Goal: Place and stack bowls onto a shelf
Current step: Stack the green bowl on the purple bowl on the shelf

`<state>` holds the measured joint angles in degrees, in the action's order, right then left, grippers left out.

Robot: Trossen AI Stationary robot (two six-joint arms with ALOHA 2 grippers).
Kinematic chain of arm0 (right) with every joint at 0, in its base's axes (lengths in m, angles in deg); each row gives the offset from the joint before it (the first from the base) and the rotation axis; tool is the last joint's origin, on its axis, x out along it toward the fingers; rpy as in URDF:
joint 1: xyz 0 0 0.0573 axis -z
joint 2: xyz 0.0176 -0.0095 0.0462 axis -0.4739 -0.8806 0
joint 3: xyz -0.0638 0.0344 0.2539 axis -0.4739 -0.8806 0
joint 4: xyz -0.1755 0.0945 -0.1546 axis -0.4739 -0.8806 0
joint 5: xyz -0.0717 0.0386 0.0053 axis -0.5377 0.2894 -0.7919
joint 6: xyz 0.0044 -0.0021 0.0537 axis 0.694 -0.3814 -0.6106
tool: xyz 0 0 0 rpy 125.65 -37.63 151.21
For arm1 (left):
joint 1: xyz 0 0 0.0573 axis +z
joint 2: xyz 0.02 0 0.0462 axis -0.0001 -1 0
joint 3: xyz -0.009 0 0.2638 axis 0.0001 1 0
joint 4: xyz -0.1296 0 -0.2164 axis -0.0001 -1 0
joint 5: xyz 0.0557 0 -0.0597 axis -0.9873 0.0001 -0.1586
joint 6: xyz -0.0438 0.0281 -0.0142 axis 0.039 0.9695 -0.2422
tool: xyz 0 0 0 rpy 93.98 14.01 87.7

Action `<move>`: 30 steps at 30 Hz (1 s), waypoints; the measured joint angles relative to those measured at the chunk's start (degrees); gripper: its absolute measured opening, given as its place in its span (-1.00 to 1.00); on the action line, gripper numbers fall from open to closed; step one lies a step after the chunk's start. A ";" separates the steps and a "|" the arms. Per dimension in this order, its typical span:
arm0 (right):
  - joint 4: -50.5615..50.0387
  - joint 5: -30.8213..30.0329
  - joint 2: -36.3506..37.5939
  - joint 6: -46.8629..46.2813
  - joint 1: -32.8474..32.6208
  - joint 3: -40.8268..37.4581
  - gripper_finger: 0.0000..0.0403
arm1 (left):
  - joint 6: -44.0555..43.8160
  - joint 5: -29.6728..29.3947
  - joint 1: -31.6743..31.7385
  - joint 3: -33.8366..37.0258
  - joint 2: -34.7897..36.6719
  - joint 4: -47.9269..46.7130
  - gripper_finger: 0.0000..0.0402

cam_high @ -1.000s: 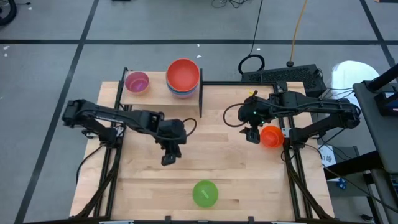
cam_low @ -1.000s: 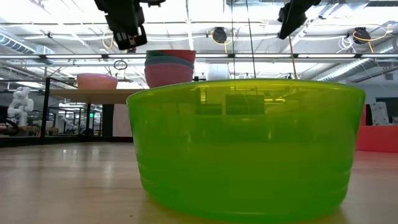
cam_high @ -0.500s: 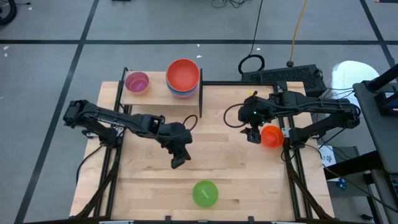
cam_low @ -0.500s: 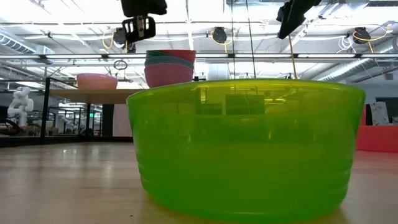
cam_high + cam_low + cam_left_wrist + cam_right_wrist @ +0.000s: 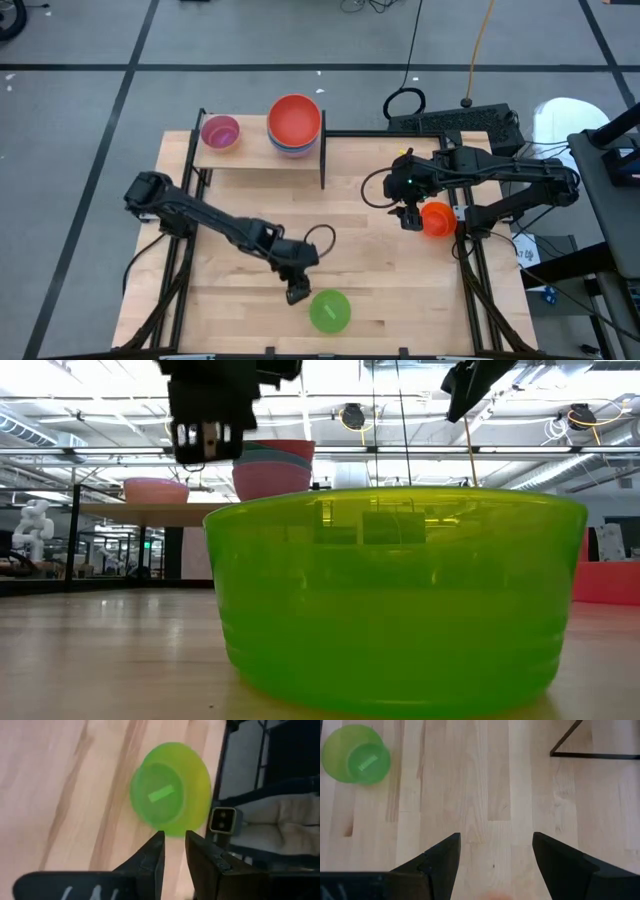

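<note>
A green bowl [image 5: 330, 311] stands on its base, mouth up, near the table's front edge; it fills the low view [image 5: 395, 595]. My left gripper [image 5: 296, 296] hangs just left of it and above it, its fingers [image 5: 174, 847] a narrow gap apart with nothing between them. On the shelf [image 5: 260, 157] at the back sit a small purple bowl [image 5: 221, 132] and a stack of bowls with a red one on top [image 5: 294, 118]. My right gripper [image 5: 407, 220] hovers partly open [image 5: 495, 847] beside an orange bowl [image 5: 437, 218] at the table's right edge.
The shelf's black posts [image 5: 323, 165] stand at its corners, on the table's far half. A keyboard [image 5: 455, 122] and cables lie beyond the far right corner. Bare wood [image 5: 350, 240] lies between the two grippers.
My left gripper has swung from the table's middle toward the near edge and to the right, sinking toward the green bowl, and has rolled at the wrist. The bowls have not moved.
</note>
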<state>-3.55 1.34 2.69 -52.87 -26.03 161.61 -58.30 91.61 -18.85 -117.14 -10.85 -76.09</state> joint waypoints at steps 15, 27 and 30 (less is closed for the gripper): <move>0.44 0.02 0.00 0.00 0.00 0.00 0.19 | -7.37 -15.49 -3.90 -0.13 -6.65 6.12 -0.60; 0.44 0.02 0.00 0.81 0.00 0.00 0.19 | -9.64 -18.86 -5.72 -0.07 -6.70 6.26 -0.60; 0.44 0.02 0.00 0.87 0.00 0.00 0.19 | -9.64 -18.83 -6.09 -0.07 -6.70 6.30 -0.60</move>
<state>-3.11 1.36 2.69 -52.00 -26.03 161.61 -67.93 72.78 -24.94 -117.21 -17.54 -69.79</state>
